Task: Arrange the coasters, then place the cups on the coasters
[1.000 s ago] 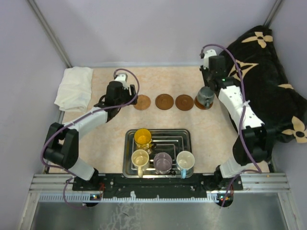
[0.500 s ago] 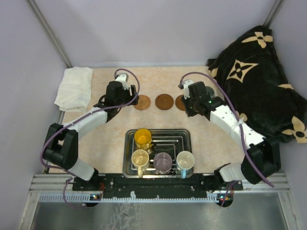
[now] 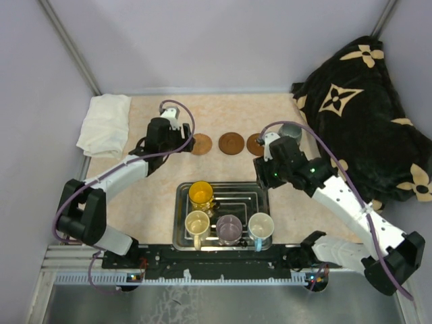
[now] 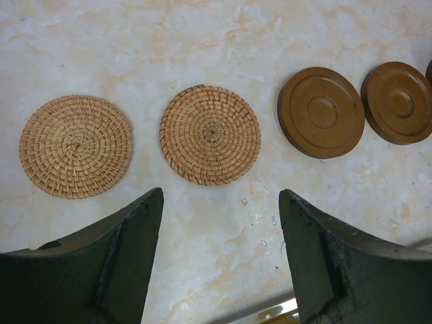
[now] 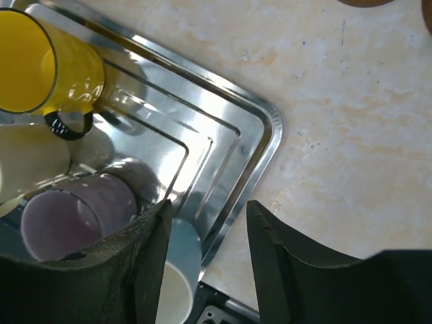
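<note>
Marbled beige desk (image 3: 152,196) lies under both arms; the left jaws are held open just short of four bare coasters (image 4: 210,133), while the right jaws, parted with nothing gripped, are poised over the tray (image 5: 268,128) corner, the white cup (image 5: 185,253) seen in their gap and the purple cup (image 5: 67,216) just beside them. As these cups are crowded, the purple one could be knocked by a descending finger; the tray rim could also be caught.

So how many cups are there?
5. Four are in the steel tray: yellow cup behind, cream cup, purple cup and white cup along the near edge. The dark grey cup is at the coasters' right end, half hidden.
</note>
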Motion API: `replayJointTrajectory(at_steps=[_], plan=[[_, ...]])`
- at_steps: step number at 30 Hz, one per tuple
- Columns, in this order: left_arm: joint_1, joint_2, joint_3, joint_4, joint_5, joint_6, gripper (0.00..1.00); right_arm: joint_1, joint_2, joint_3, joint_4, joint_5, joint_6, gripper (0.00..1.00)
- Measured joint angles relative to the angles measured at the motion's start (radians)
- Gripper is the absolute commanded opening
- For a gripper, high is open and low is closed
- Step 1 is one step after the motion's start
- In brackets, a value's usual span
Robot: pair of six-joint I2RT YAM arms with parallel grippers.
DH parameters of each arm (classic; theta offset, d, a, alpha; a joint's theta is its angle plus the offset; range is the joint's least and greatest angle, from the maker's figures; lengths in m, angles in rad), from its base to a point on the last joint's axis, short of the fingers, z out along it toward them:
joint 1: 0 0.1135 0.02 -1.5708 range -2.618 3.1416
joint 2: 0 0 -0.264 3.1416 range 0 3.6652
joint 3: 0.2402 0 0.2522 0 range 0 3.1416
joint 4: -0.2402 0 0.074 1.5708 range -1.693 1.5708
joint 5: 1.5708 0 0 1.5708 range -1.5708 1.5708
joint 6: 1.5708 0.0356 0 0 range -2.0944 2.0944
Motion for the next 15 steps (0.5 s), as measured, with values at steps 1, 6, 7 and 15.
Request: replayJointTrajectory(at_steps=[1,6,7,15], plan=[[0.0,-0.001,0.0,0.0,0.002,0.0,0.76,0.018,-0.02,0.0,-0.016,-0.002,0.021,0.48],[0.0,-0.002,0.002,-0.018,0.022,0.0,0.76,0.04,-0.068,-0.011,-0.108,0.001,0.155,0.45],[0.0,-0.002,0.003,-0.024,0.027,0.001,0.76,0.045,-0.071,-0.02,-0.117,0.001,0.177,0.45],[0.0,0.001,0.032,-0.043,0.06,0.01,0.76,0.213,-0.093,-0.12,-0.171,0.062,0.386,0.45]])
